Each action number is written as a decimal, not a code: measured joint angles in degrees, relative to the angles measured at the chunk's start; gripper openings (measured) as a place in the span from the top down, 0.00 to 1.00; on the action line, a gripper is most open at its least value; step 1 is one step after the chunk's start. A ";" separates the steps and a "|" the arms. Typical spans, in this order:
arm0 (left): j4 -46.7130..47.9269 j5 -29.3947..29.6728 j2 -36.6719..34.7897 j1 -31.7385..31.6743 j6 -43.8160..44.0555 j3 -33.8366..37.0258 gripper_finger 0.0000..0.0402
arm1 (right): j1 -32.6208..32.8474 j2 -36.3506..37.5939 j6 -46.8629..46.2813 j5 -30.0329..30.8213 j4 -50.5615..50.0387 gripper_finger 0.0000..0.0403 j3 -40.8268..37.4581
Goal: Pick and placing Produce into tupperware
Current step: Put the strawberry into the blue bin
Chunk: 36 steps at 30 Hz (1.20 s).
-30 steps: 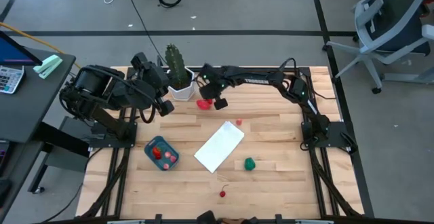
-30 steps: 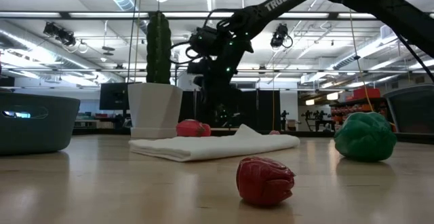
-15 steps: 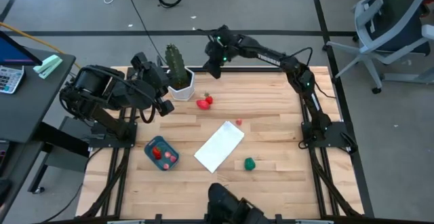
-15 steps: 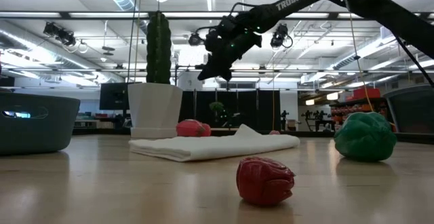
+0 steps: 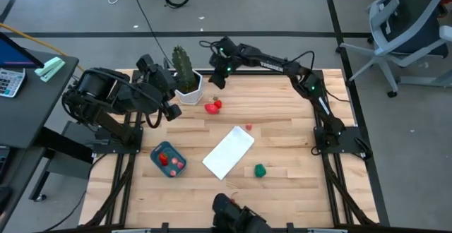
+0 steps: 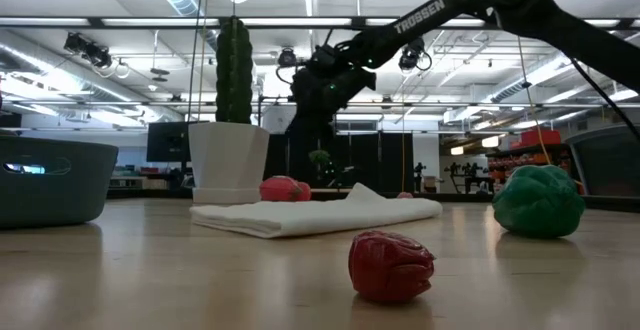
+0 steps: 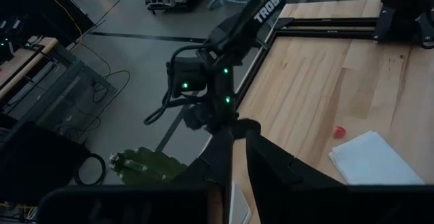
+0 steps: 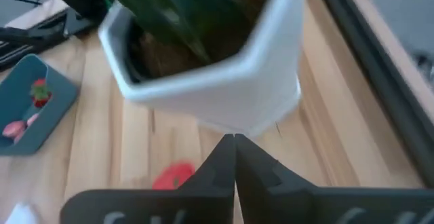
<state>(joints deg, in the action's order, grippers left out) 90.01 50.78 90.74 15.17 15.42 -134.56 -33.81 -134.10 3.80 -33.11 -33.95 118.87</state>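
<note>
The teal tupperware [image 5: 167, 159] sits near the table's left side with red and pinkish pieces in it; the right wrist view shows it too [image 8: 34, 105]. Loose produce lies on the wood: a red strawberry [image 5: 212, 106] [image 8: 174, 176] by the pot, a tiny red piece [image 5: 248, 127], a green piece [image 5: 260, 170] [image 6: 538, 201] and a red piece close to the low camera [image 6: 390, 266]. My right gripper [image 5: 217, 79] [image 8: 234, 141] hangs shut above the table's far edge, beside the white pot and beyond the strawberry. My left gripper [image 5: 171, 111] [image 7: 238, 139] waits slightly open at the left.
A white hexagonal pot [image 5: 189, 90] with a tall green cactus [image 5: 182, 65] stands at the far edge, right beside my right gripper. A folded white cloth lies mid-table. A dark object [image 5: 236, 217] juts in at the near edge.
My right gripper has risen from just above the strawberry and swung toward the table's far edge, then come down a little beside the white pot. The strawberry has stayed on the table. A dark object has come into view at the near edge.
</note>
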 joint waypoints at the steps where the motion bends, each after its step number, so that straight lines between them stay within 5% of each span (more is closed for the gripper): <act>1: 0.00 0.00 0.00 0.01 -0.03 0.00 0.87 | -0.36 0.02 -0.19 -0.69 -1.48 0.97 0.00; 5: 0.00 0.02 0.00 0.01 -0.13 0.00 0.86 | -0.99 0.36 1.30 -2.40 -6.22 0.91 0.00; 21: 0.00 0.00 0.00 0.01 1.91 0.00 0.86 | 4.58 -0.26 8.42 10.77 -11.42 0.43 -0.24; 36: 0.00 0.00 0.00 0.01 1.88 0.00 0.87 | 3.59 -0.48 5.20 9.96 -13.62 0.51 -0.24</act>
<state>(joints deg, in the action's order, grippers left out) 90.02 50.78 90.74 15.18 17.30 -134.56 -30.22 -134.58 9.00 -23.15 -47.57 118.63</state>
